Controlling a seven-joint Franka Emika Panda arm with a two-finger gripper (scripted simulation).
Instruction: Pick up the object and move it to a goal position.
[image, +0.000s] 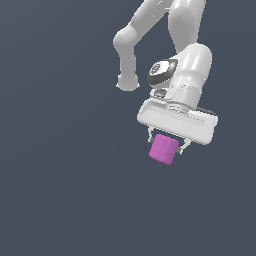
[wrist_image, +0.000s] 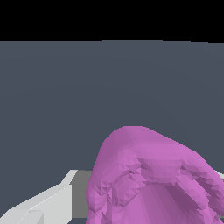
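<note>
Overhead, arm (image: 186, 55) bent downward — fingers (image: 151, 136) clamping object (image: 163, 149)

Object (image: 163, 149): small magenta-purple stubby cylinder, matte, edges rounded. Tilted, not upright. Sits toward the exterior view's right, slightly below centre, surrounded by plain dark grey. Wrist view: object (wrist_image: 153, 179) very near the camera (faceted, lumpy surface), partly cut off by frame edge.

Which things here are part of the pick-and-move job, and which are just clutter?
Job:
- magenta object, held between the fingers
- gripper, shut on it

Lying about:
- nothing else in either view; only plain grey background. No goal marker shows.
</note>
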